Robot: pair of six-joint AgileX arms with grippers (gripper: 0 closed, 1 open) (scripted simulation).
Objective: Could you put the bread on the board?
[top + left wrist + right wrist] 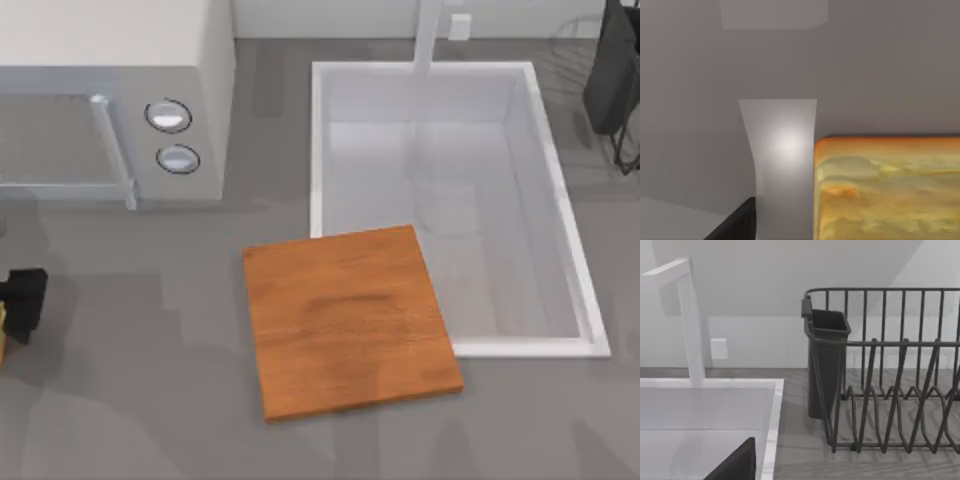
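- Since the bread (890,190) sits right at your left gripper (22,300), out at the table's far left edge, this arm is the one to make the carry.
- Look at the left wrist view: the gripper's grey bar (782,160) lies flush along one flat end of the bread, touching it or all but touching it, and the loaf's long side runs straight away from that bar.
- You cannot tell from these pictures whether the left gripper is clamped on the bread or merely set beside it, because the far side of the loaf is out of frame. Treat the hold as unconfirmed.
- From the left gripper, the board (350,320) lies well off toward the table's right and a little nearer the front, with bare grey tabletop between them. Its top is bare.
- Past the board from that gripper is the white sink (595,320), whose near corner the board overlaps. In my judgement an overshoot would drop the bread in the basin, so aim for the board's middle.
- Your right gripper (612,80) is parked far across the table by the dish rack (900,375), much farther from the bread.
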